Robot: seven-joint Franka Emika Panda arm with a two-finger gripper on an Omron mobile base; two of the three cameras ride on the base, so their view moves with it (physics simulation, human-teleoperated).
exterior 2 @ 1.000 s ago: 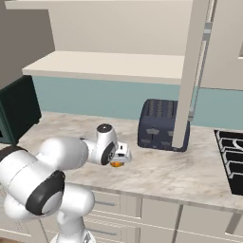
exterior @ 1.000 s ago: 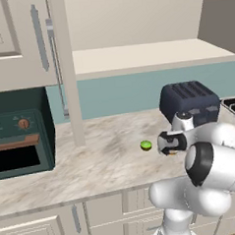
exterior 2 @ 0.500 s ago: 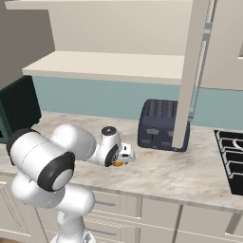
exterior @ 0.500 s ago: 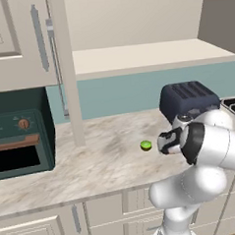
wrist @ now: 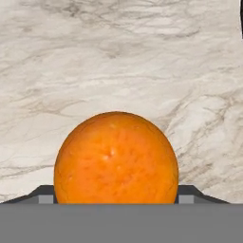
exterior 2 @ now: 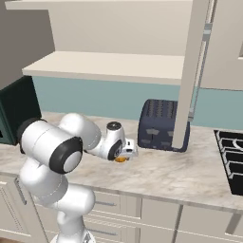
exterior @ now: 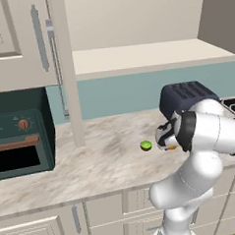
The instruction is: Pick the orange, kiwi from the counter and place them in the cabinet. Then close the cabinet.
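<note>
Hand view had the orange at bottom centre, sitting between my fingertips on the counter; whether they pressed it I could not tell. Left base view put the kiwi centre-right, just left of my gripper, the cabinet open above.

Open bench is seen left of the kiwi; passage rightward is blocked by my gripper and arm, and leftward by the oven.
</note>
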